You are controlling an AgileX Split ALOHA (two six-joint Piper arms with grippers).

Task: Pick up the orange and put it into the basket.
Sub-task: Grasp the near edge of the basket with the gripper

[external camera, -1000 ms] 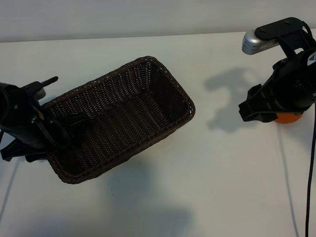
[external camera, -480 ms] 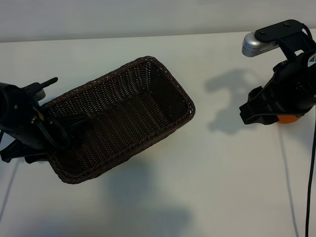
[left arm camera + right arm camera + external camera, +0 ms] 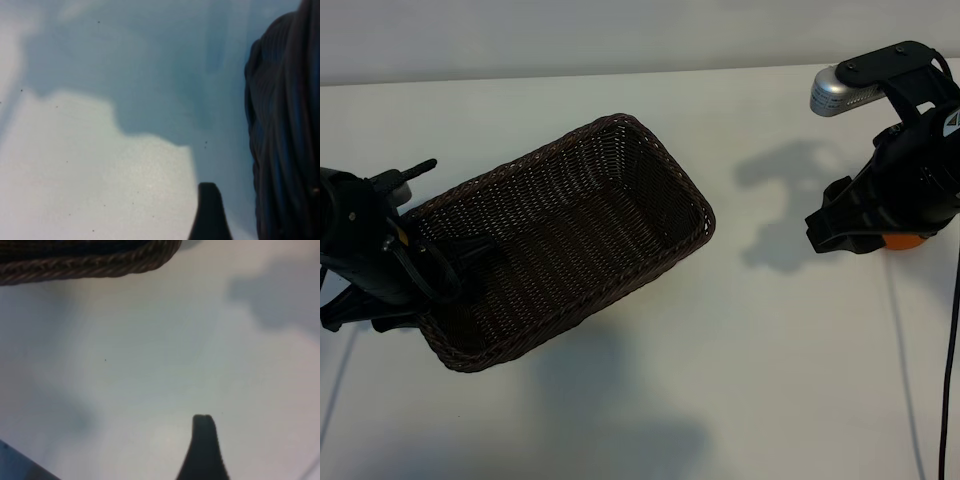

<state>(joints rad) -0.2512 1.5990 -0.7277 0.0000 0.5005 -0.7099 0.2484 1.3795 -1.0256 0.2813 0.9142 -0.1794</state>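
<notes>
Exterior view: dark-brown wicker basket (image 3: 565,235) sits diagonally on the white table (image 3: 720,380), left of centre, nothing inside it.

Left gripper (image 3: 430,285) is at the basket's near-left short end. One finger reaches over the braided rim into the basket, the rest of the hand sits outside the wall, so it straddles the rim. Can't tell whether it actually pinches the wall or just stands spread around it. Left wrist view shows only one dark fingertip (image 3: 209,212) over bare table, with the basket's woven outer wall (image 3: 285,130) just beside it.

Right gripper (image 3: 885,235) is at the far right of the table, pointing steeply down over the orange (image 3: 902,241). Only a thin orange sliver shows under the black gripper body (most of the fruit is hidden). It's not pinching the fruit. Whether it's spread: cannot tell from these views. Right wrist view gives one fingertip (image 3: 202,440) over white table and the basket's braided rim (image 3: 90,265) farther off; the orange isn't visible in it.

Orange is on the table, well apart from the basket, on the right side. Silver camera housing (image 3: 840,90) sticks out above the right arm.
</notes>
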